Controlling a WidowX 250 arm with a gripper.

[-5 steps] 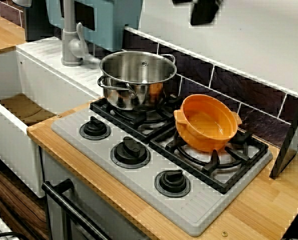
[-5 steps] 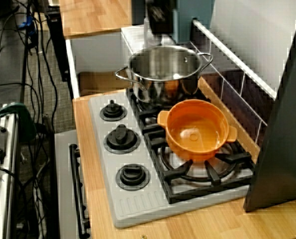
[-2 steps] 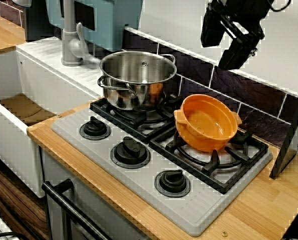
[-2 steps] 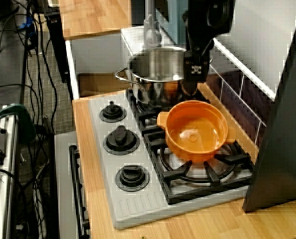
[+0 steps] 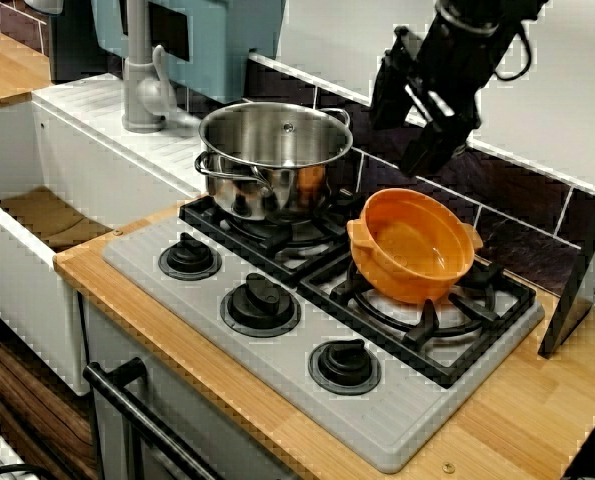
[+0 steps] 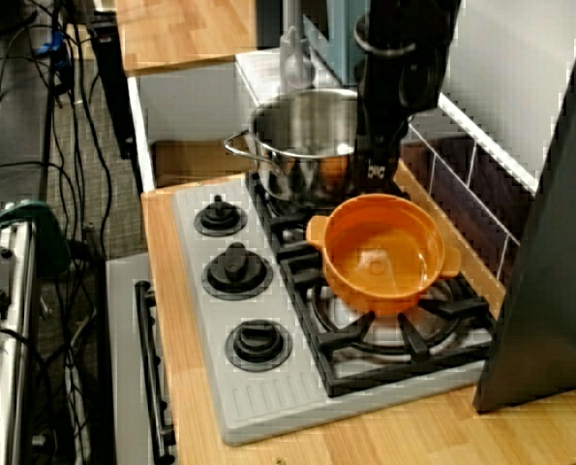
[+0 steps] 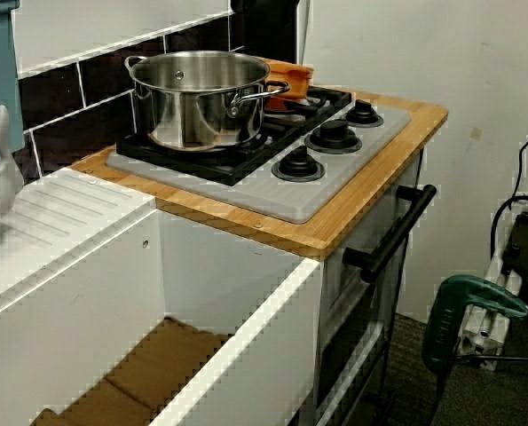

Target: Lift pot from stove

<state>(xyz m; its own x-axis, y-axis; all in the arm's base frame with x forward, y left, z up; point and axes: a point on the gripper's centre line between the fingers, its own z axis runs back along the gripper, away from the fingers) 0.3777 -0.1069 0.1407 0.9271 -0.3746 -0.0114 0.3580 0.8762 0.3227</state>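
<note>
An orange pot [image 5: 413, 245] sits on the right burner grate of the stove [image 5: 277, 350]. It is round and shallow, with a stubby handle on each side, and its inside is empty and glossy. In the side view [image 6: 379, 254] it rests tilted on the black grate, its rim sloping. From the low view across the sink, only a sliver of it [image 7: 288, 78] shows behind the steel pot.

Above the orange pot and slightly behind it hangs the black gripper [image 5: 417, 128], pointing down and tilted. It is near the pot's back rim but not touching it. Two dark fingers stand apart with a gap between them, so the jaws look parted and hold nothing. In the side view the gripper [image 6: 373, 172] hangs between the two pots, its tip just beside the orange rim; from here the jaw gap cannot be made out.

On the left burner stands a larger steel pot [image 5: 274, 160], shiny, with looped side handles, close to the orange pot but apart from it. Three round black knobs [image 5: 262, 300] sit in a row along the stove's grey front. A light wood counter [image 5: 517, 415] frames the stove. Behind it run dark tiles [image 5: 497, 210] under a white wall. To the left lie a white sink [image 5: 37, 190] and a grey tap [image 5: 142, 80].
</note>
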